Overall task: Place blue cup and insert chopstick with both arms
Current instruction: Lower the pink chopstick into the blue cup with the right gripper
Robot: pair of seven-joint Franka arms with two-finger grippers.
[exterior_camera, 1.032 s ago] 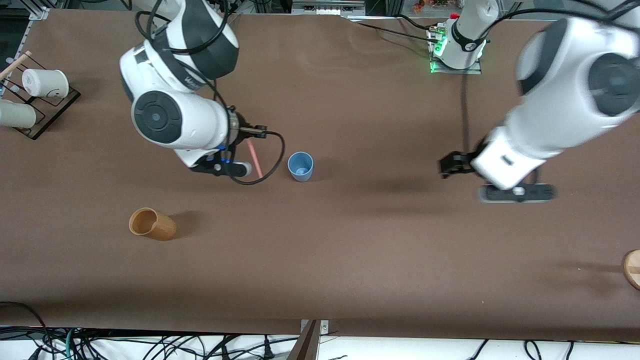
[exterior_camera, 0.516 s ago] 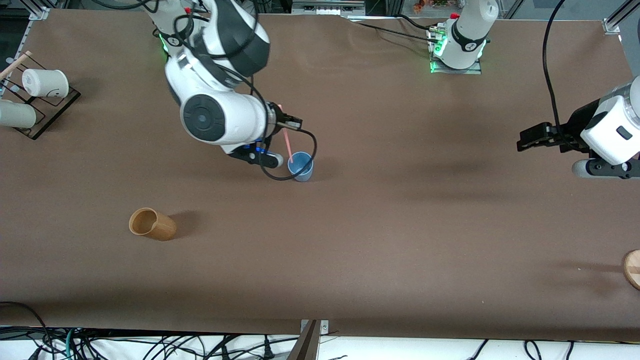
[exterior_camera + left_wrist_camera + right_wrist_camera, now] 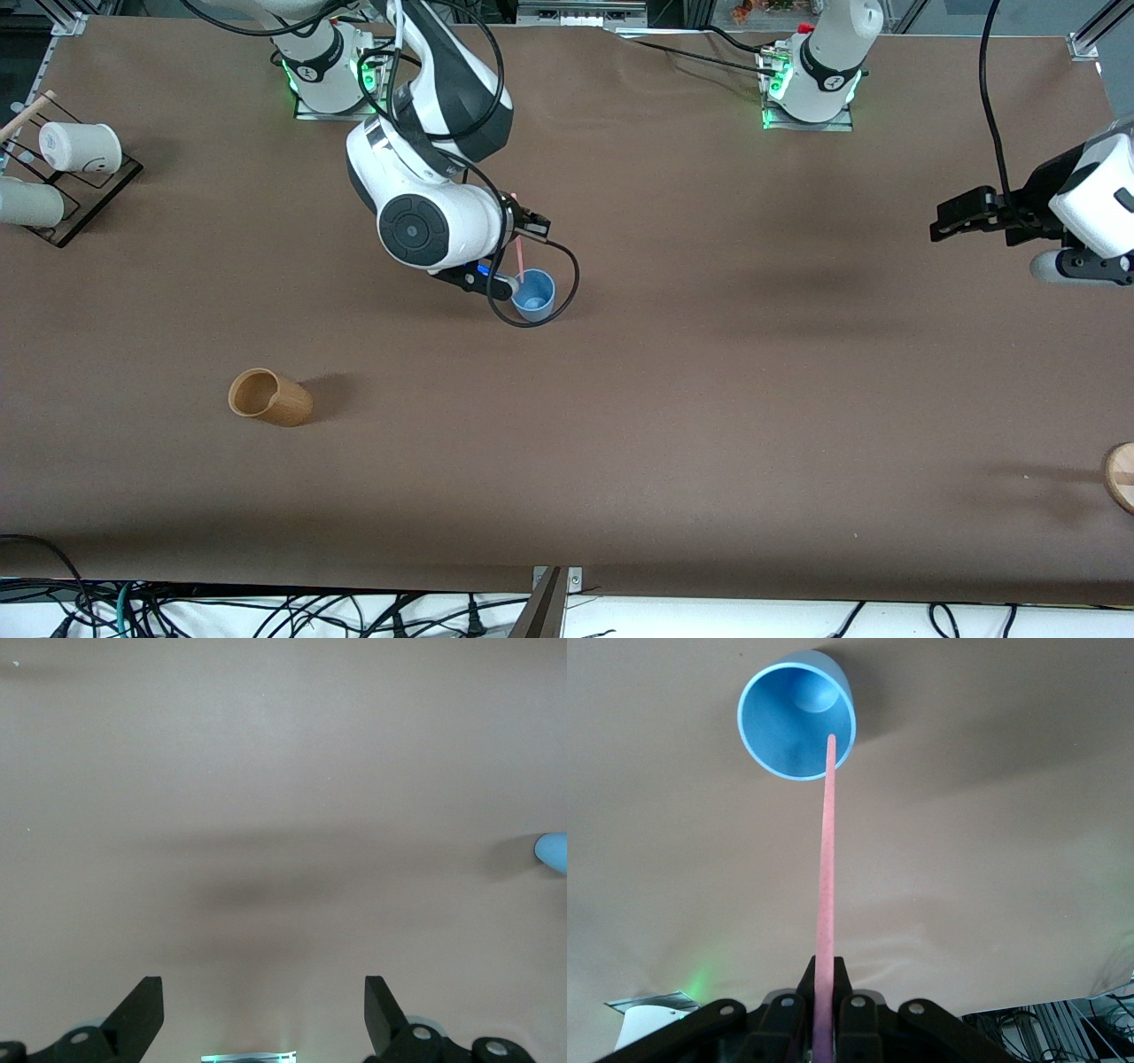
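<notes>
The blue cup (image 3: 534, 296) (image 3: 796, 725) stands upright on the brown table, open end up. My right gripper (image 3: 518, 232) (image 3: 825, 967) hangs just above it, shut on the pink chopstick (image 3: 519, 262) (image 3: 826, 868). The stick points down, and its lower tip sits at the cup's mouth, close to the rim. My left gripper (image 3: 950, 220) (image 3: 263, 988) is open and holds nothing. It hovers over bare table toward the left arm's end, well away from the cup. A sliver of the blue cup (image 3: 554, 851) shows at the edge of the left wrist view.
A tan-brown cup (image 3: 270, 397) stands upright, nearer the front camera than the blue cup. White cups (image 3: 80, 146) rest on a dark rack (image 3: 84, 210) at the right arm's end. A wooden disc (image 3: 1120, 476) pokes in at the left arm's end.
My right arm carried the chopstick sideways to the blue cup, so its tip now sits at the cup's mouth. My left arm pulled away toward its own end of the table.
</notes>
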